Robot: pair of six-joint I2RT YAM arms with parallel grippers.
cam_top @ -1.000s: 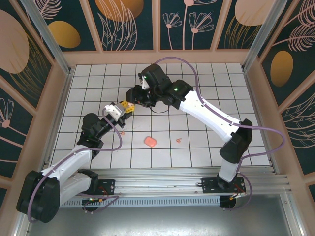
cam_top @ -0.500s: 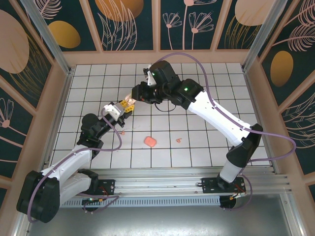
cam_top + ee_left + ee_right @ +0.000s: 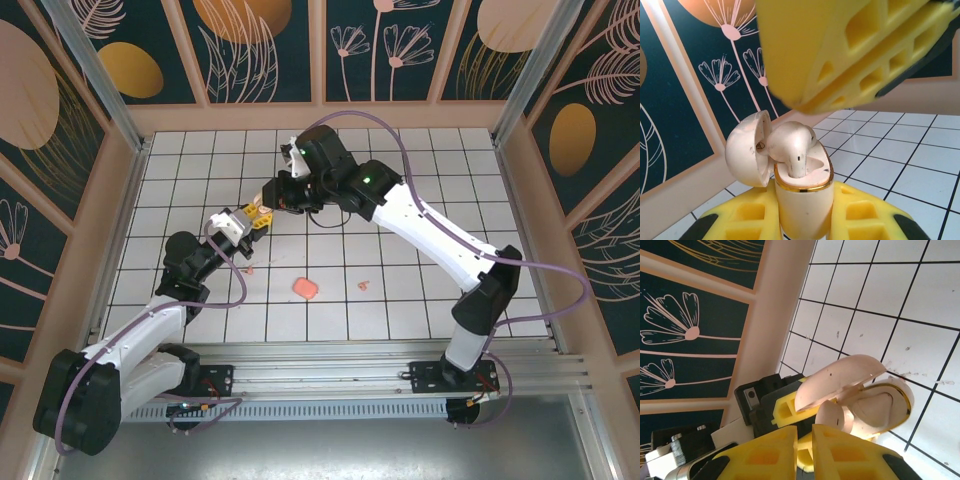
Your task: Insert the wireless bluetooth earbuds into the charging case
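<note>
My right arm (image 3: 430, 235) climbs from its base, bends at the elbow over the right side of the white gridded table (image 3: 420, 170), and reaches across to the left with its wrist tipped down over my other hand. My left arm (image 3: 150, 325) runs forward from its base with the forearm low and the wrist lifted above the tiles.

My left gripper (image 3: 804, 220) is clamped on the small cream-beige oval plastic charging case (image 3: 802, 197). One yellow finger presses each side of the lower shell, and the case is held upright above the table. My right gripper (image 3: 805, 432) hangs just above that case, its two yellow fingers drawn together with only a thin slit between them, gripping nothing.

The charging case stands open. Its domed lid (image 3: 746, 150) is swung back to one side, and a gold rim (image 3: 805, 186) rings the mouth of the shell. A salmon-pink rounded-square piece (image 3: 306, 288) lies flat on the tiles, well apart from both pairs of fingers and nearer my bases.

One pale cream plastic earbud (image 3: 790, 142) sits in the case between my left fingers. Its stem is down in the well and its rounded head rises above the rim, just under my right fingertips. I cannot tell whether they touch it. A second tiny pink earbud (image 3: 362, 286) lies on the table near the salmon-pink piece, well apart from all my fingers.
</note>
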